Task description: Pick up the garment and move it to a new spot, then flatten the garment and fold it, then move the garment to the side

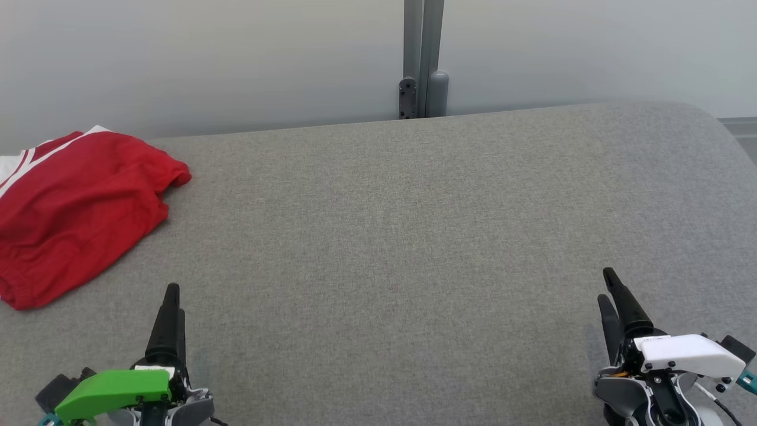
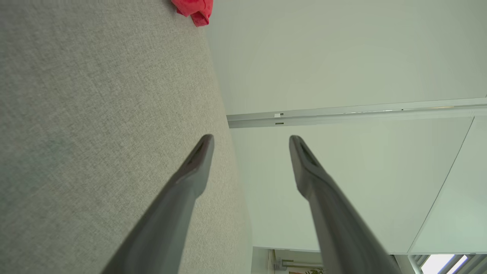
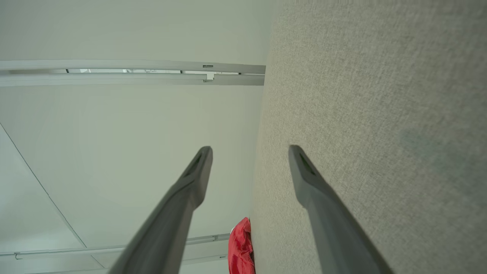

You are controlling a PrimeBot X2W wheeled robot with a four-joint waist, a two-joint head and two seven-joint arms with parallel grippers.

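Observation:
The garment (image 1: 77, 207) is red cloth with white stripes, lying in a folded heap at the far left of the grey table (image 1: 414, 236). A corner of the garment (image 2: 194, 9) peeks in at the top of the left wrist view, and the garment (image 3: 240, 247) also shows low in the right wrist view. My left gripper (image 1: 171, 296) rests near the front left, below and right of the cloth, open and holding nothing. My right gripper (image 1: 609, 287) sits at the front right, far from the cloth, open too. Both wrist views show spread fingers (image 2: 198, 160) (image 3: 198, 167) with nothing between them.
A pale wall runs behind the table, with a grey post (image 1: 423, 59) and its bracket at the table's far edge. The table's right end curves away at the upper right (image 1: 709, 118).

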